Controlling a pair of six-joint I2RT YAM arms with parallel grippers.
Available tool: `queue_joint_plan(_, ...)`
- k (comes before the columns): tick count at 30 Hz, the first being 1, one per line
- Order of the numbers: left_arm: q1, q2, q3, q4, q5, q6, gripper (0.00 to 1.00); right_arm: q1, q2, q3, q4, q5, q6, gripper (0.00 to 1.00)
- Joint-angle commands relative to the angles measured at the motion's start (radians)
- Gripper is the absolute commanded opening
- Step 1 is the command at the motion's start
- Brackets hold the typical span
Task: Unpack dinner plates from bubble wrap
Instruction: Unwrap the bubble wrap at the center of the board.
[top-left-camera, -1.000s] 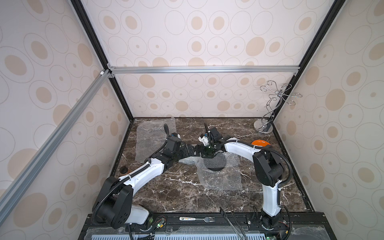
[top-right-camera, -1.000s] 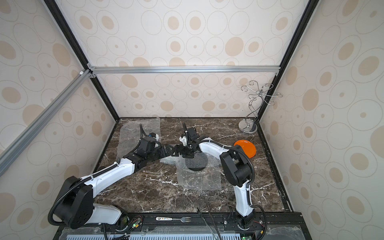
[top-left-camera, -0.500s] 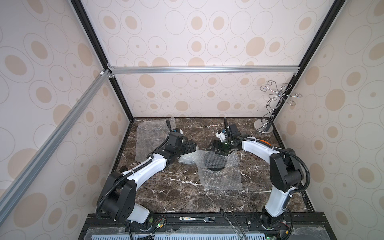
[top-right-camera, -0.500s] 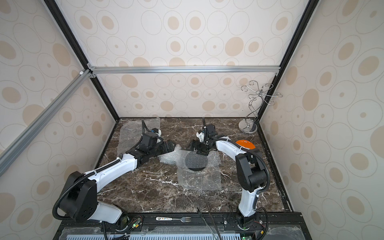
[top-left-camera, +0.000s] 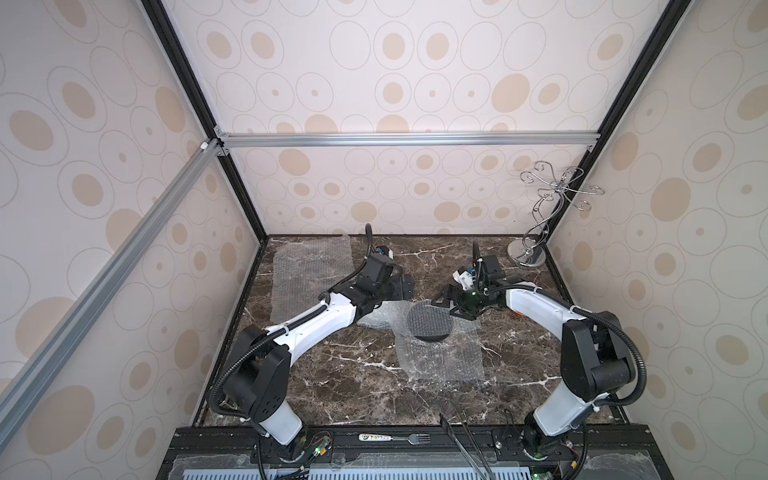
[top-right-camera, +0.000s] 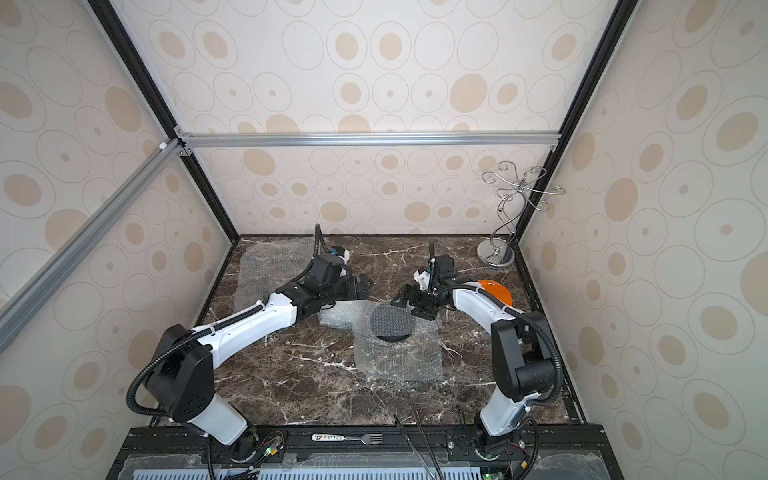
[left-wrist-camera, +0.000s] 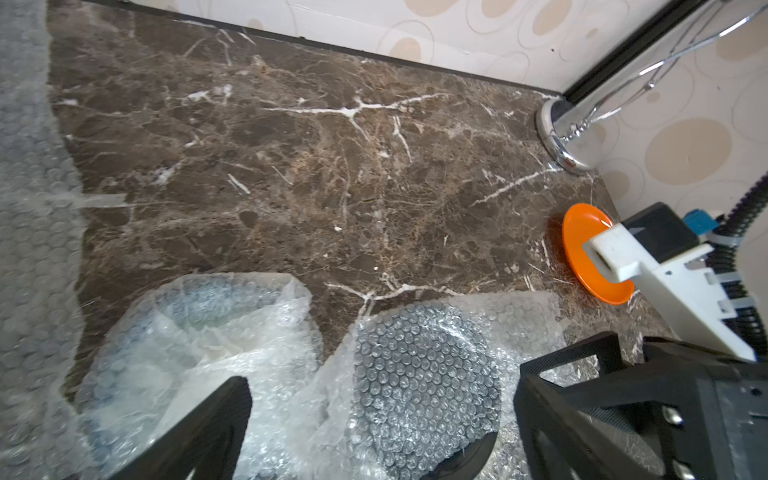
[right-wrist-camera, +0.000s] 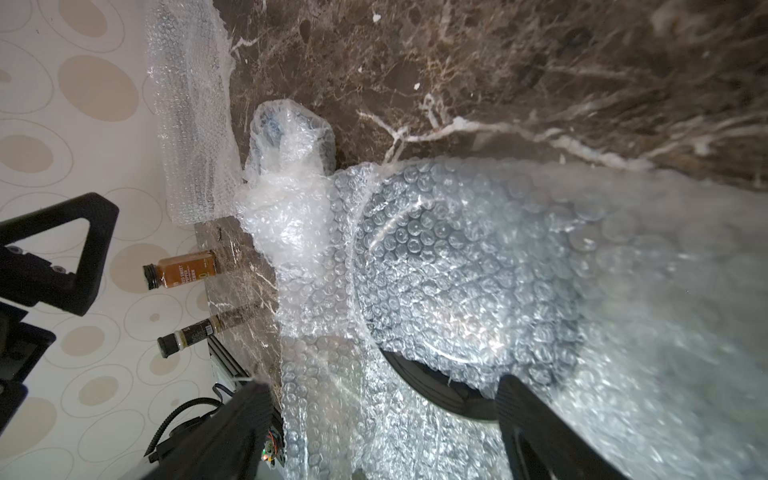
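Observation:
A dark grey dinner plate (top-left-camera: 430, 328) (top-right-camera: 392, 326) lies mid-table on a bubble wrap sheet (top-left-camera: 440, 361), and a flap of the wrap covers all but its near rim (right-wrist-camera: 436, 395). The flap's loose end is crumpled left of the plate (left-wrist-camera: 199, 332). My left gripper (top-left-camera: 401, 286) (left-wrist-camera: 382, 415) hovers open behind and left of the plate, holding nothing. My right gripper (top-right-camera: 409, 301) (right-wrist-camera: 382, 432) is open at the plate's far right edge, its fingers above wrap and rim. An orange dinner plate (top-right-camera: 496, 291) (left-wrist-camera: 582, 249) lies bare behind the right arm.
A second flat bubble wrap sheet (top-left-camera: 311, 266) lies at the back left. A chrome wire stand (top-left-camera: 528, 257) fills the back right corner. Two small bottles (right-wrist-camera: 178, 270) show by the left wall in the right wrist view. A fork (top-left-camera: 395, 437) rests on the front rail.
The two grippers, close together over the plate's far edge a second ago, have drawn apart: left slightly back and to the right, right farther to the right. The wrap flap stays over the plate.

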Motion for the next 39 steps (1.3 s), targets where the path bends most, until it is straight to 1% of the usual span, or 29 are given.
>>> queue_joint_plan(1, -0.03, 0.052, 0.094, -0.038, -0.019, 0.061, 1.0, -0.02, -0.052, -0.027, -0.049, -0.003, -0.025, 0.88)
queue_joint_plan(9, -0.089, 0.201, 0.224, -0.035, 0.049, 0.099, 1.0, -0.034, -0.119, -0.088, -0.045, -0.007, -0.008, 0.87)
queue_joint_plan(13, -0.095, 0.25, 0.234, -0.035, 0.05, 0.097, 1.0, -0.053, -0.153, -0.125, -0.051, -0.029, 0.003, 0.88)
queue_joint_plan(18, -0.091, 0.242, 0.176, -0.017, 0.029, 0.102, 1.0, -0.062, -0.206, -0.181, -0.083, -0.037, 0.015, 0.88)
queue_joint_plan(22, -0.061, 0.23, 0.1, 0.022, 0.052, 0.082, 1.0, -0.062, -0.252, -0.268, -0.056, -0.037, 0.09, 0.88)
queue_joint_plan(26, -0.03, 0.212, 0.023, 0.072, 0.079, 0.06, 1.0, -0.061, -0.279, -0.336, -0.011, -0.019, 0.152, 0.86)
queue_joint_plan(28, -0.018, 0.2, -0.003, 0.083, 0.085, 0.054, 1.0, -0.059, -0.29, -0.362, 0.02, -0.005, 0.182, 0.83)
queue_joint_plan(33, 0.009, 0.158, -0.066, 0.126, 0.123, 0.034, 1.0, -0.056, -0.27, -0.382, 0.09, 0.014, 0.223, 0.75)
queue_joint_plan(39, 0.026, 0.102, -0.121, 0.151, 0.142, 0.017, 1.0, -0.033, -0.206, -0.348, 0.15, 0.029, 0.24, 0.7)
